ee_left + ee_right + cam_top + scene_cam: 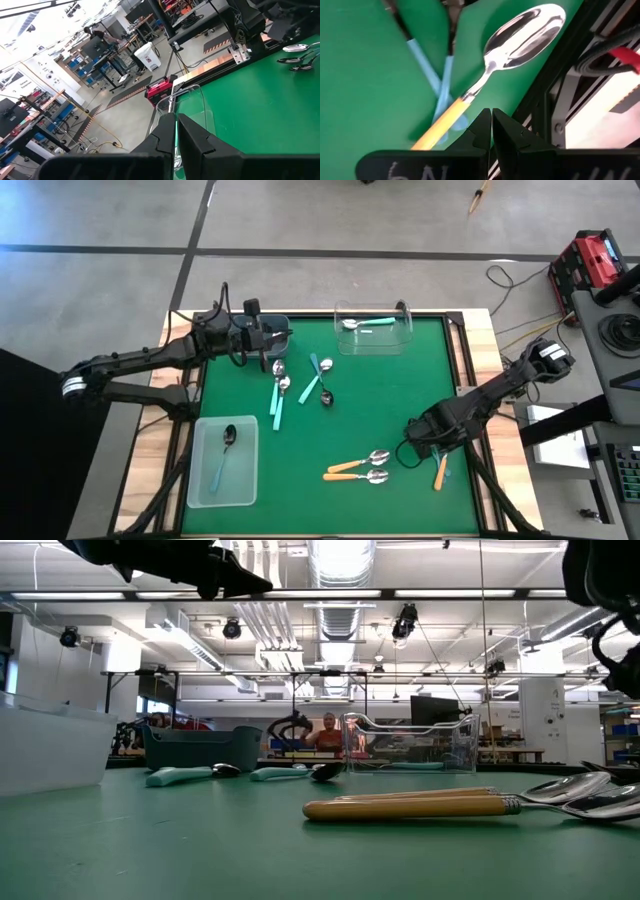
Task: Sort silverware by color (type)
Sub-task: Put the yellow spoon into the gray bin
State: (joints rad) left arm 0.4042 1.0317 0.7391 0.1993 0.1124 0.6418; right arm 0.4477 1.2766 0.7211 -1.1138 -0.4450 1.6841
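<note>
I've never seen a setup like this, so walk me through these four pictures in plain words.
Two robot arms work at a green table. One picture looks straight down, one looks level across the tabletop, and one comes from each arm's wrist. Small spoons lie about: orange-handled ones near the right arm, teal and light-blue ones mid-table. One clear tray holds a dark-bowled spoon, another tray a teal spoon. The left gripper and right gripper are shut; neither seems to hold anything.
</note>
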